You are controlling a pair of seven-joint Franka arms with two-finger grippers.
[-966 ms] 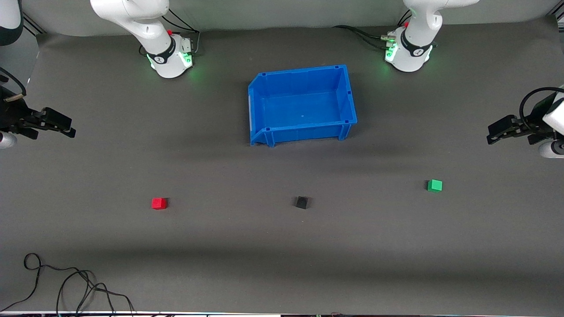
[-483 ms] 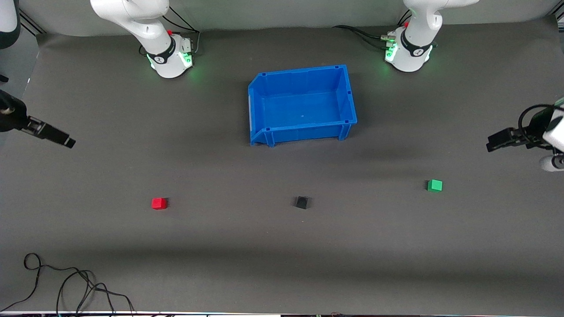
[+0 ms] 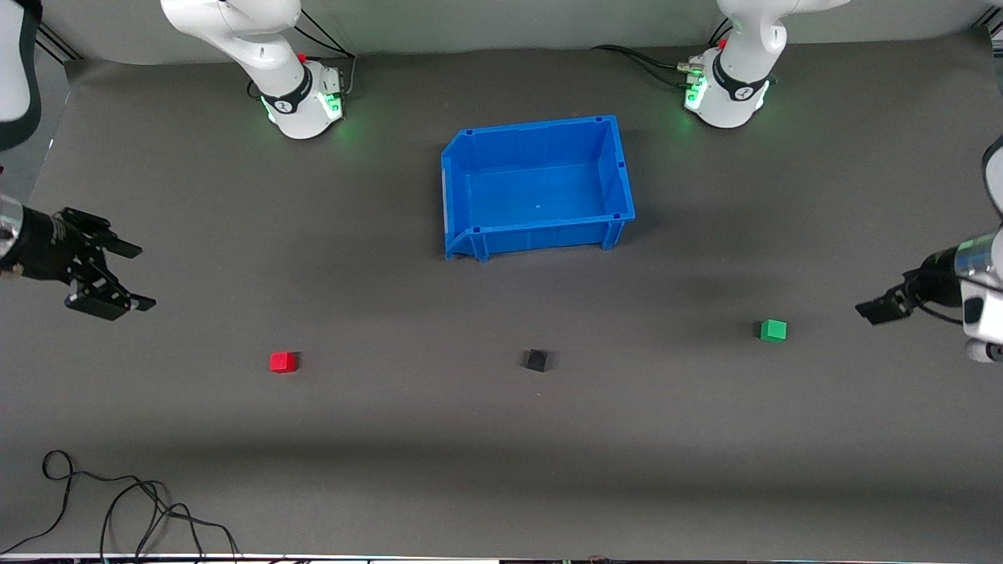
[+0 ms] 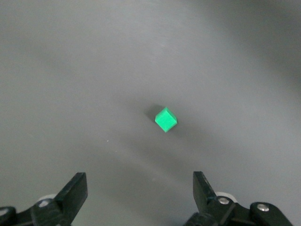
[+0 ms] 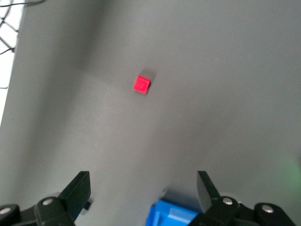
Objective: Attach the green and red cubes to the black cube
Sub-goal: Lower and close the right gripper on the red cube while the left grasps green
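The red cube (image 3: 283, 362), black cube (image 3: 536, 360) and green cube (image 3: 773, 330) lie apart in a row on the dark mat, the black one in the middle. My left gripper (image 3: 871, 309) is open and empty, up in the air at the left arm's end, beside the green cube. The left wrist view shows the green cube (image 4: 165, 119) ahead of the open gripper (image 4: 139, 188). My right gripper (image 3: 135, 276) is open and empty at the right arm's end. The right wrist view shows the red cube (image 5: 141, 84) ahead of the open gripper (image 5: 143, 188).
A blue bin (image 3: 619, 168) stands empty mid-table, farther from the front camera than the cubes; its corner (image 5: 174, 216) shows in the right wrist view. A black cable (image 3: 117, 505) lies at the table's front corner toward the right arm's end.
Both grippers have swung down and inward toward their cubes. The right gripper has turned so both its fingers show spread apart. The cubes and the bin have not moved.
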